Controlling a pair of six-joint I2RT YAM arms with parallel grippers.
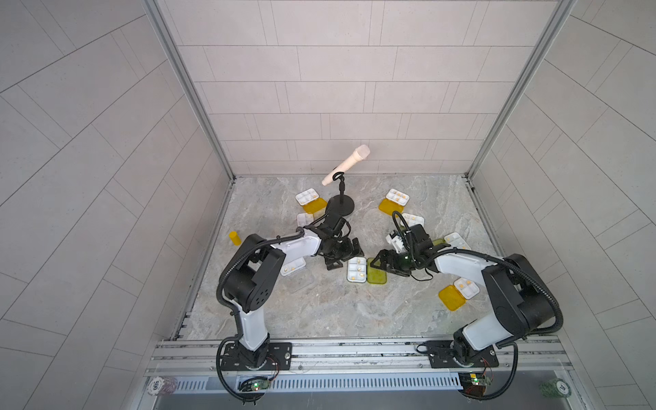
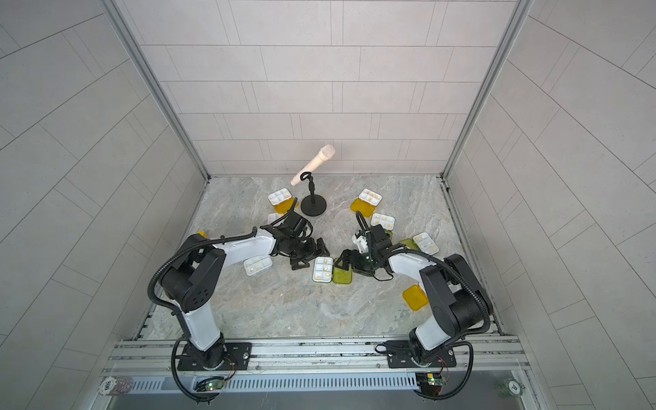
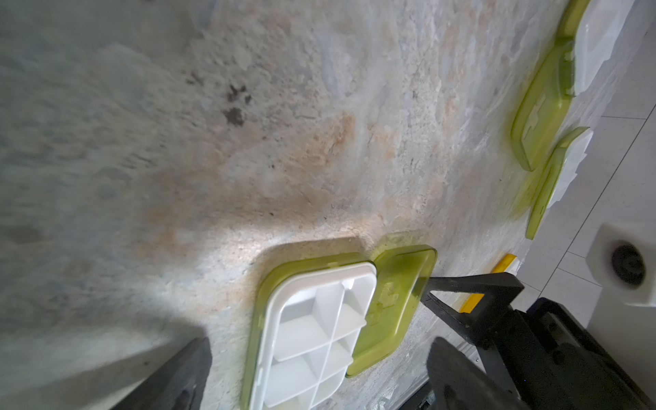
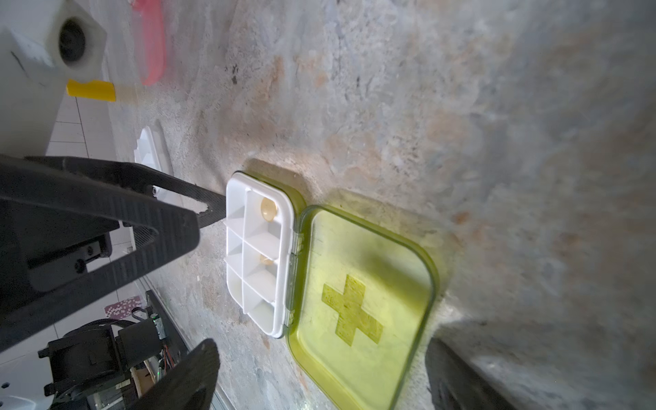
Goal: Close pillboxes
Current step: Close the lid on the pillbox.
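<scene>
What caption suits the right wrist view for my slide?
White six-compartment plastic pillbox tray, its lime green translucent lid lying open on the grey stone table, left gripper beside it.

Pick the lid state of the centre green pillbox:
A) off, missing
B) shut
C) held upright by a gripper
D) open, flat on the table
D: the lid lies flat on the table beside the tray, joined to it at the hinge, with the compartments uncovered.
</scene>
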